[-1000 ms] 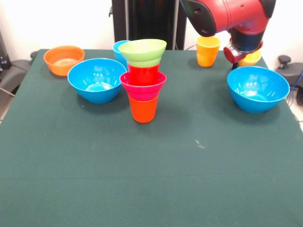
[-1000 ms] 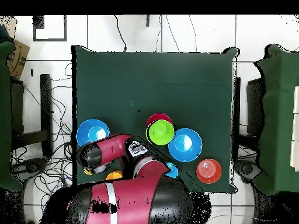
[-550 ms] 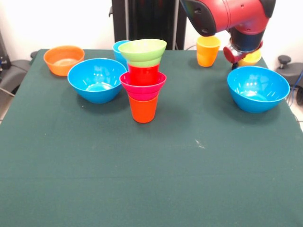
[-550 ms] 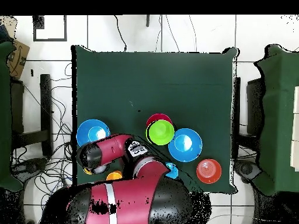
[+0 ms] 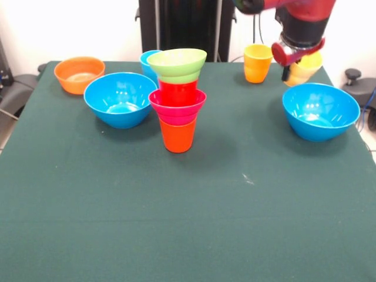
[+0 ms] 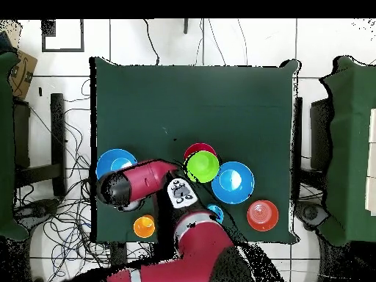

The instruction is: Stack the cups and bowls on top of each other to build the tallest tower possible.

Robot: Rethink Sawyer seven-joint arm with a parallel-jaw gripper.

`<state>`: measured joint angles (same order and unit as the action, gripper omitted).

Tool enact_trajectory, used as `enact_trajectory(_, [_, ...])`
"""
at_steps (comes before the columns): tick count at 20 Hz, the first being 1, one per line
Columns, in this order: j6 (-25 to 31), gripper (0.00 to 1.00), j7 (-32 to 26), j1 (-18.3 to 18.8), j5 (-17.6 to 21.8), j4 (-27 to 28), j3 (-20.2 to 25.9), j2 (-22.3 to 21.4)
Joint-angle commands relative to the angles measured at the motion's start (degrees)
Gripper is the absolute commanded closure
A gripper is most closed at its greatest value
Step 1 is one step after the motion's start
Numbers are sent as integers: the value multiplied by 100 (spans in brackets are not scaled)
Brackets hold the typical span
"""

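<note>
The tower stands mid-table: an orange cup [image 5: 177,136] at the bottom, then a pink-red bowl [image 5: 177,106], a red cup [image 5: 178,91] and a lime-green bowl [image 5: 177,62] [image 6: 202,167] on top. At the far right my gripper [image 5: 298,63] is shut on a pale yellow cup [image 5: 305,69], which hangs tilted just above the table behind a blue bowl [image 5: 320,110]. In the overhead view the arm [image 6: 136,183] hides that cup. A yellow-orange cup [image 5: 257,63] [image 6: 144,226] stands to its left.
A second blue bowl [image 5: 120,98] [image 6: 233,182] sits left of the tower, with an orange bowl [image 5: 79,74] [image 6: 262,215] at the far left corner. A light blue cup [image 5: 147,60] [image 6: 215,214] stands behind the tower. The green cloth [image 5: 188,223] covers the table.
The arm has risen and swung slightly left in the front view. The pale yellow cup came up with the gripper and now shows more fully.
</note>
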<state>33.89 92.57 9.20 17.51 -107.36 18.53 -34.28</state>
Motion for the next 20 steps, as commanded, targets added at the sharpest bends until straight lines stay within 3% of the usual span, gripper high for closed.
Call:
enact_trajectory(1, [674,100,-370,328,295,-180,34,-825])
enact_trajectory(4, [716,100,-298,341,354,-161,7,-902])
enact_trajectory(13, [376,100,-699,1197,238,-669,503,-1603])
enact_trajectory(20, [408,100,-646,1649,13,-588,861,-1916])
